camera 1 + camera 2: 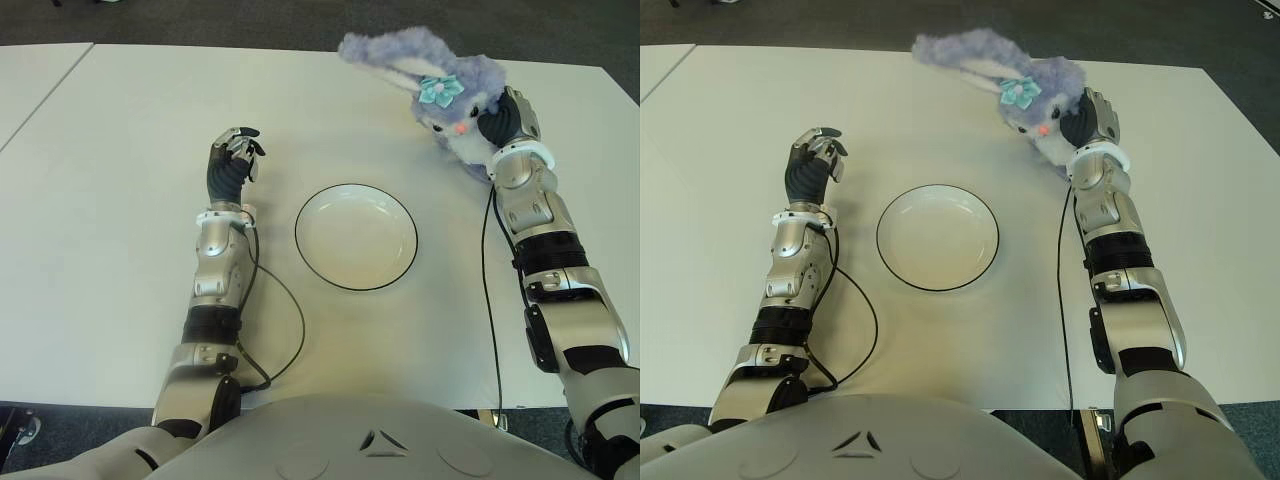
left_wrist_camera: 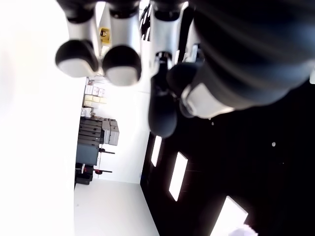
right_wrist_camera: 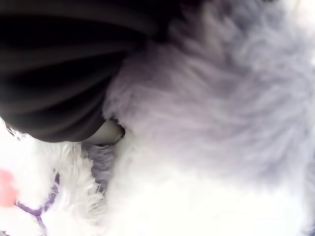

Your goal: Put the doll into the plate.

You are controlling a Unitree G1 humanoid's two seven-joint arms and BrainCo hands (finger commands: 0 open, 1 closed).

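A fluffy purple-and-white rabbit doll (image 1: 440, 85) with a teal flower on its head lies at the far right of the white table (image 1: 120, 200). My right hand (image 1: 505, 122) is pressed into the doll's right side with its fingers curled on it; fur (image 3: 211, 123) fills the right wrist view against the dark palm. A white plate (image 1: 356, 240) with a thin dark rim sits empty at the table's middle, nearer me and to the left of the doll. My left hand (image 1: 235, 158) shows left of the plate, its fingers (image 2: 120, 61) curled and holding nothing.
Black cables trail along both forearms, one looping on the table by the left arm (image 1: 295, 320), one beside the right arm (image 1: 490, 300). A second table (image 1: 30, 75) adjoins at the far left. Dark floor lies beyond the far edge.
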